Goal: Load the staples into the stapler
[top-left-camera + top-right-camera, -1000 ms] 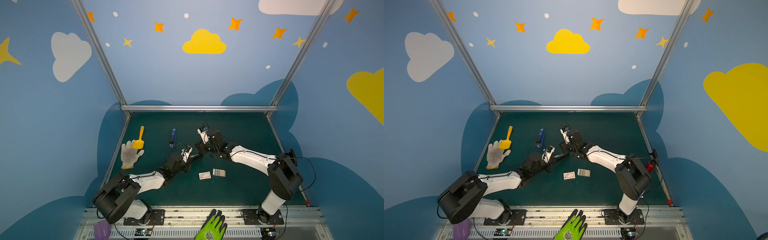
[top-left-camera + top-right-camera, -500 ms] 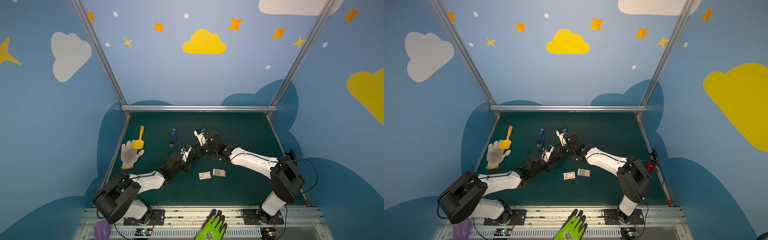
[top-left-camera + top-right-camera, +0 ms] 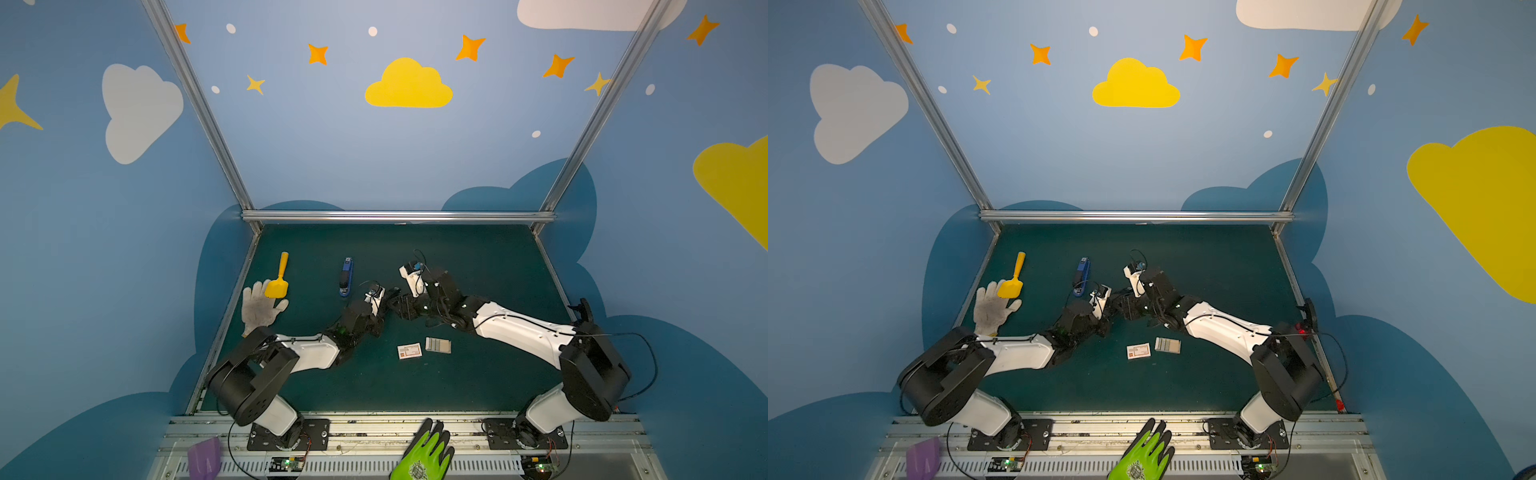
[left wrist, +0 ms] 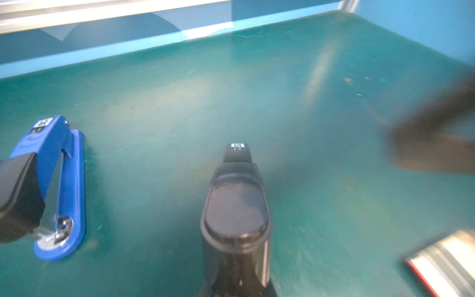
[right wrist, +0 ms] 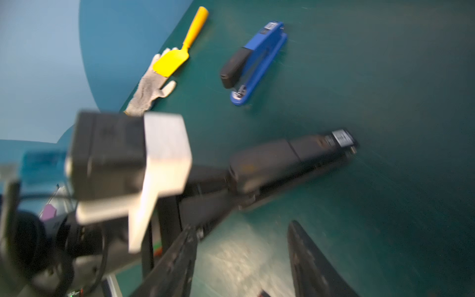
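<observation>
The dark green table mat (image 3: 457, 257) carries nearly everything in both top views. The left gripper (image 3: 381, 305) and the right gripper (image 5: 241, 226) meet near its middle. The left gripper is clamped on one end of the black stapler (image 5: 295, 164), whose labelled end points away from the wrist; you cannot tell whether its base touches the mat. The right gripper sits just beside that stapler with its jaws spread and only bare mat between them. A green glove (image 3: 424, 455) lies off the mat, beyond its near edge. On the left side of the mat you find the grey work glove (image 3: 259, 307), with the blade of the yellow scoop (image 3: 278, 278) overlapping its fingertips. The blue stapler (image 3: 345, 277) lies between the scoop and the grippers, touching neither. Nearer the front edge, the white box with a red mark (image 3: 409, 351) lies flat, and the staples (image 3: 438, 345) sit rowed in their pale tray just beside it on its right, apart from both grippers and both staplers
</observation>
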Controlling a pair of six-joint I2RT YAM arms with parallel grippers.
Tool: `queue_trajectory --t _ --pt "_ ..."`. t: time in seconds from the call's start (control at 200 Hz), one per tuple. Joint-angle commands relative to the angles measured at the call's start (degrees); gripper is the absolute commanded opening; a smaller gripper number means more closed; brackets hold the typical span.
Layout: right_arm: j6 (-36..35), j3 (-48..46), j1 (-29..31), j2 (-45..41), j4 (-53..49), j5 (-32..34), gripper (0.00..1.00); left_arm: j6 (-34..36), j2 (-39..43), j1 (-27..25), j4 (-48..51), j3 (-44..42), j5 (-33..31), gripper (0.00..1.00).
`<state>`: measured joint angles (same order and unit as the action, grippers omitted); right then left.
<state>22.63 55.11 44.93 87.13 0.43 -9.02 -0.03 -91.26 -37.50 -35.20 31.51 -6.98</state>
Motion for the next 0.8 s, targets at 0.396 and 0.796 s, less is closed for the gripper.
queue_trajectory --t 0.396,0.796 --pt "2.2 -12.0 -6.9 -12.9 -3.3 2.9 0.58 -0.7 -15.3 0.9 9.4 14.4 -8.7 0.25" --pt "2.3 -12.6 -8.3 -13.7 -3.6 1.7 0.59 -8.4 -1.6 0.7 29.7 16.3 -4.9 0.53"
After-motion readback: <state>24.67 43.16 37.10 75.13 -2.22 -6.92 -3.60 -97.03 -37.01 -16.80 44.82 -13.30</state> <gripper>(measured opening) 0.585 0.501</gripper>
